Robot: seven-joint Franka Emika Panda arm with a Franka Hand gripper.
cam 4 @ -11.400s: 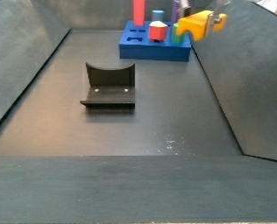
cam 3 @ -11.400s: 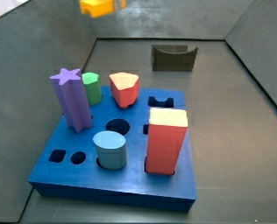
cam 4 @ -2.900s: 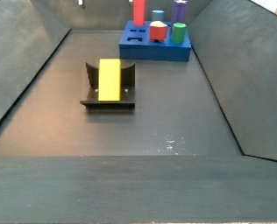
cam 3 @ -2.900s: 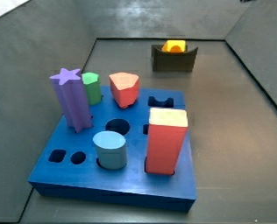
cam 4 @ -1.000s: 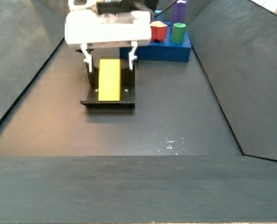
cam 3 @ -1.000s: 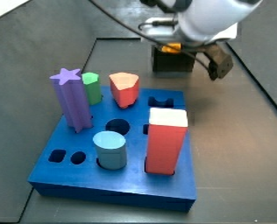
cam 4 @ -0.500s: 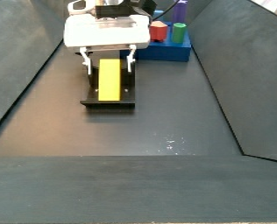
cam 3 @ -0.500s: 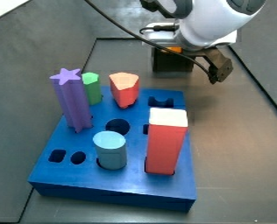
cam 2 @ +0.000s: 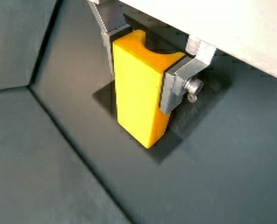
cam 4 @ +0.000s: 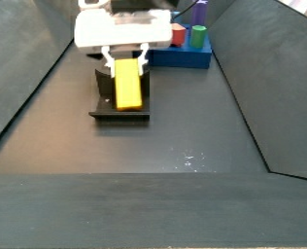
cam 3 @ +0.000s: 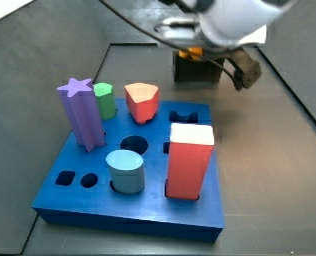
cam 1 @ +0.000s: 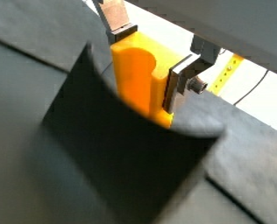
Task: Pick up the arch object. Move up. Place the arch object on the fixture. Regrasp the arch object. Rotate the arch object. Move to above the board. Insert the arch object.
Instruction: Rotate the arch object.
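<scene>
Gripper (cam 2: 147, 54) tilted over the fixture (cam 4: 119, 102), fingers clamped on the arch object (cam 2: 141, 87)

The robot's gripper (cam 4: 125, 60) has a broad white housing (cam 4: 118, 32) with rounded corners, topped by darker parts that cannot be made out clearly. In a side view the wrist is a bulky white rounded body (cam 3: 236, 17) with a dark block (cam 3: 241, 71) hanging below it and a thin dark cable (cam 3: 131, 22) arcing away. The fingers (cam 2: 181, 73) are flat silver plates, one bearing a round silver screw (cam 2: 191, 90).
</scene>
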